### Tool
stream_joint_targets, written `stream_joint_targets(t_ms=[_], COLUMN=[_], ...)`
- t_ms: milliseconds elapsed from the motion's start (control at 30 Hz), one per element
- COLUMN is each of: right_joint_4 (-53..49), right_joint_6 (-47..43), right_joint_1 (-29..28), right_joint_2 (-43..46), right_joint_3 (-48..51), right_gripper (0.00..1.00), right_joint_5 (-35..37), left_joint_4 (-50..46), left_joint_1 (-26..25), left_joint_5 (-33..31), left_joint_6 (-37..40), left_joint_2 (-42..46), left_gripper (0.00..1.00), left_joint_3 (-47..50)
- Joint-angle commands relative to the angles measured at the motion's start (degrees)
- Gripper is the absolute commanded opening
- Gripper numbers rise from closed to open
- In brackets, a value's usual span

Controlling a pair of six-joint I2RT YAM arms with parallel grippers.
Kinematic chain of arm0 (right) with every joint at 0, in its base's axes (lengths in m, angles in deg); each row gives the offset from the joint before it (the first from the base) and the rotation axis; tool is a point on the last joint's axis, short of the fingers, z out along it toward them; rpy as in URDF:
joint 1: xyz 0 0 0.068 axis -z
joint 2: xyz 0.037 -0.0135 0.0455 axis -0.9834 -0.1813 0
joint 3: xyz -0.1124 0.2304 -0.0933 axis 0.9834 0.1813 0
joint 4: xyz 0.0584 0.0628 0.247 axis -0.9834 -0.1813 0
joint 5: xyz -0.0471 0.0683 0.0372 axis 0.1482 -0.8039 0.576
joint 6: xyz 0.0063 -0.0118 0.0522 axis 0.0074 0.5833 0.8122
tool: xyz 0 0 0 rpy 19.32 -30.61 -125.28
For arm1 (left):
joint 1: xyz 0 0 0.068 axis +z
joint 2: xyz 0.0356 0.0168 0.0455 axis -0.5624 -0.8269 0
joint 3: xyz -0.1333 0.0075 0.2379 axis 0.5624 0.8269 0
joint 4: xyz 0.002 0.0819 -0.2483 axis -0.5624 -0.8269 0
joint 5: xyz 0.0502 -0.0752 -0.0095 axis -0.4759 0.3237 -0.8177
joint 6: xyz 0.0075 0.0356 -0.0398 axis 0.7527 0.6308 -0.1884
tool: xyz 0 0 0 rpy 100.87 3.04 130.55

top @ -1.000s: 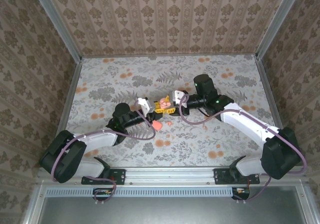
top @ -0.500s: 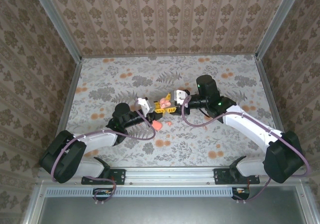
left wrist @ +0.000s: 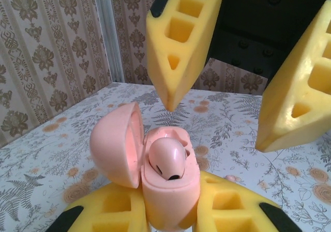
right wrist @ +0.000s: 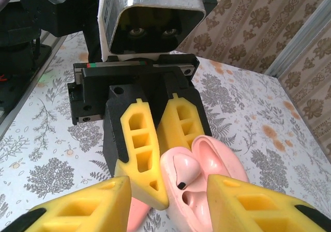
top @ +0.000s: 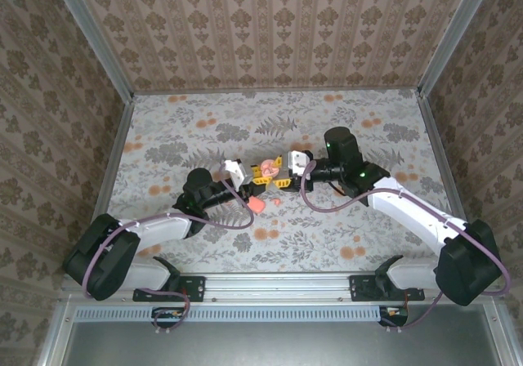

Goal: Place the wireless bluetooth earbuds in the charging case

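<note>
The left fingers pinch the base of the charging case, keeping it steady above the bench with its lid open and one earbud seated, apparently so the spread right fingers just above can press it home.

Left claw clamped, right claw spread, tips facing.
</note>
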Motion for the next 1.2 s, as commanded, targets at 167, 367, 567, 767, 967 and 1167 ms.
stream_joint_targets(t_ms=[167, 367, 567, 767, 967, 1167], right_joint_4=[-3.4, -2.29, -2.14, -2.45, -5.28, -4.03], right_joint_6=[-1.88, -2.53, -2.43, -2.94, -4.53, -3.09], right_joint_1=[-0.43, -1.0, -1.27, -1.71, -2.24, -2.02], right_joint_2=[-0.26, -1.71, -2.95, -3.84, -4.64, -3.25], right_joint_3=[-1.05, -1.9, -3.01, -3.96, -5.23, -3.65], right_gripper=[0.37, 0.34, 0.3, 0.3, 0.29, 0.3], right_joint_5=[-0.29, -0.68, -1.77, -2.05, -1.34, -1.05], left_joint_4=[0.86, 0.46, 0.42, 0.42, 0.42, 0.43], left_joint_1=[-0.32, -0.32, -0.32, -0.28, -0.41, -0.33], left_joint_5=[0.93, 0.92, 0.92, 0.99, 0.74, -0.09], left_joint_6=[1.43, 1.56, 1.55, 1.65, 1.65, 1.86], left_joint_2=[1.5, 1.57, 1.66, 1.83, 2.16, 1.84], left_gripper=[0.09, 0.09, 0.09, 0.09, 0.09, 0.09], left_joint_3=[-0.88, -1.08, -0.97, -0.88, -0.44, 0.0])
